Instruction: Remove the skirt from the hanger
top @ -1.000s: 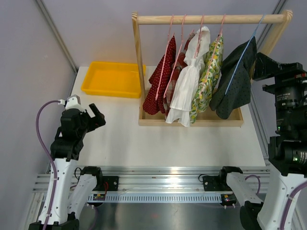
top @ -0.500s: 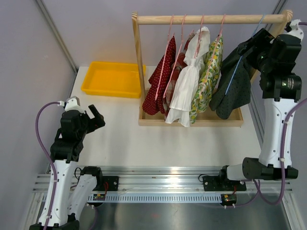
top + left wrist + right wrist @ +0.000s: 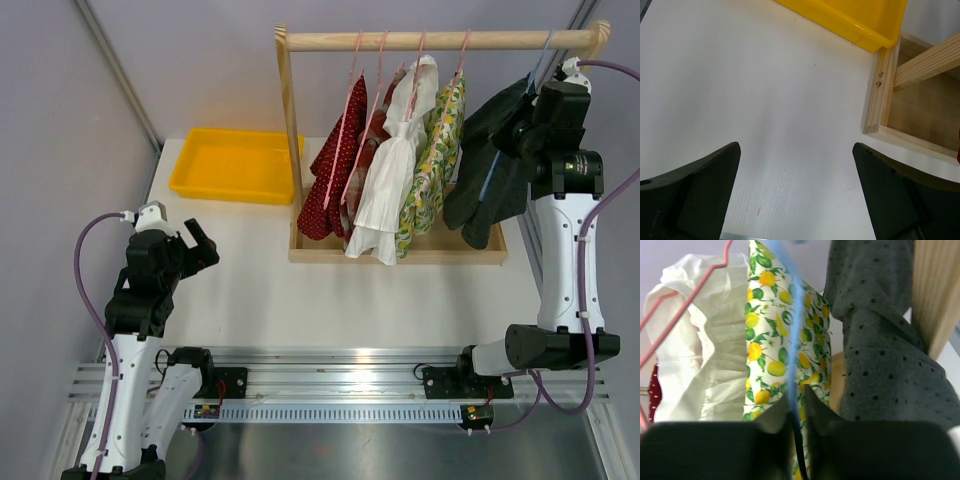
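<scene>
Lemon dress (image 3: 765,355) just beside blue hanger (image 3: 793,340), skirt (image 3: 885,370)

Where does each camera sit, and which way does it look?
Top: high behind the robot, looking down on table, rack, tray; left arm and right arm show.
Left wrist: on the left arm, facing down at the table; open left pincer at bottom.
Right wrist: on the right arm, facing the clothes; right pincer shut on blue hanger.
Shared: top and left wrist, the tray; top and right wrist, the skirt.
</scene>
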`<state>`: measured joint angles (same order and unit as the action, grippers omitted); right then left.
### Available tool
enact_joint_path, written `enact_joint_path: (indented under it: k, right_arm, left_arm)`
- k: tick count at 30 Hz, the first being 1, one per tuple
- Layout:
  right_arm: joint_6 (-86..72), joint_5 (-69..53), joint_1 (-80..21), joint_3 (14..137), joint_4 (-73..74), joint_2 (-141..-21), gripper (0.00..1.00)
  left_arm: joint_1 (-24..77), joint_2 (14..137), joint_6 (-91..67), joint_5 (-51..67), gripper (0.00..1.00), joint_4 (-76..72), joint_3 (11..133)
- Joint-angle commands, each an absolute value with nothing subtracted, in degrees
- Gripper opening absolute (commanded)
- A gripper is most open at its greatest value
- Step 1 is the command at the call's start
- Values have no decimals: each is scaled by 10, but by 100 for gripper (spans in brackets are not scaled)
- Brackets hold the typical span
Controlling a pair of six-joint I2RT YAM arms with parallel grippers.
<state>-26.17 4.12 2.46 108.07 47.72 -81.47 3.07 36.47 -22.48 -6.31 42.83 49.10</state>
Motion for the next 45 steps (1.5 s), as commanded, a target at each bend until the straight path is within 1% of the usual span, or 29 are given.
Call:
enact_joint_path:
  k: [1, 2, 8, 12, 15, 17, 20, 21, 23, 24, 25, 28, 29, 31, 32, 34, 35, 36, 37, 38, 39, 41, 42, 44, 45]
  right_arm:
    - [-251, 60, 17, 1078, 468, -806, 9]
    - [-250, 62, 16, 1081, 470, -807, 0]
    - [-228, 48, 12, 1108, 477, -799, 0]
    - [-216, 16, 12, 1182, 504, -808, 0]
    - [-208, -28, 12, 1263, 524, -823, 0]
    - [-206, -45, 12, 1289, 539, -833, 0]
    - [-207, -60, 12, 1329, 562, -842, 0]
    - [-208, -64, 12, 1332, 563, -840, 0]
    - [-220, -72, 12, 1327, 566, -828, 0]
    - [-224, -76, 12, 1322, 565, -823, 0]
    - [-230, -83, 12, 1306, 564, -809, 0]
    - [-249, -117, 12, 1259, 555, -777, 0]
    - [-257, -127, 12, 1246, 549, -769, 0]
    - [-263, -137, 12, 1205, 543, -744, 0]
    - [-269, -144, 12, 1191, 534, -734, 0]
    - [-272, -151, 12, 1158, 529, -714, 0]
    - [-274, -158, 12, 1151, 531, -709, 0]
    - [-274, -162, 12, 1141, 531, -705, 0]
    - [-276, -163, 11, 1138, 533, -698, 0]
    - [-280, -169, 12, 1135, 535, -694, 0]
    - [-283, -172, 12, 1129, 536, -685, 0]
    - [-291, -179, 12, 1124, 540, -674, 0]
    - [-294, -178, 12, 1119, 541, -659, 0]
    - [-303, -185, 12, 1113, 541, -643, 0]
    - [-305, -185, 12, 1115, 547, -629, 0]
  left_arm:
    - [33, 365, -223, -69, 99, 412, 487]
    - [33, 365, -223, -70, 99, 413, 487]
    - [33, 366, -221, -69, 99, 414, 487]
    - [33, 362, -217, -66, 99, 412, 489]
    - [33, 353, -209, -62, 99, 403, 490]
    - [33, 354, -202, -58, 99, 396, 496]
    - [33, 362, -205, -48, 99, 399, 542]
    - [33, 370, -205, -20, 99, 397, 583]
    - [35, 379, -208, 16, 99, 385, 628]
    - [39, 386, -210, 56, 99, 379, 656]
    - [41, 400, -214, 77, 99, 374, 706]
    - [55, 440, -237, 169, 99, 338, 794]
    - [67, 450, -249, 216, 99, 309, 807]
    - [85, 475, -254, 248, 99, 285, 830]
    - [101, 503, -251, 252, 99, 277, 858]
    - [177, 540, -233, 230, 99, 280, 897]
    - [212, 584, -206, 209, 99, 299, 943]
    - [286, 605, -192, 160, 99, 308, 965]
    - [322, 626, -179, 137, 99, 315, 985]
    - [393, 668, -160, 98, 99, 325, 1021]
    - [427, 684, -151, 78, 99, 323, 1031]
    - [490, 714, -131, 31, 99, 303, 1039]
    - [537, 735, -126, 24, 99, 293, 1027]
    - [590, 748, -120, 11, 99, 247, 1000]
    - [605, 754, -120, 8, 99, 229, 960]
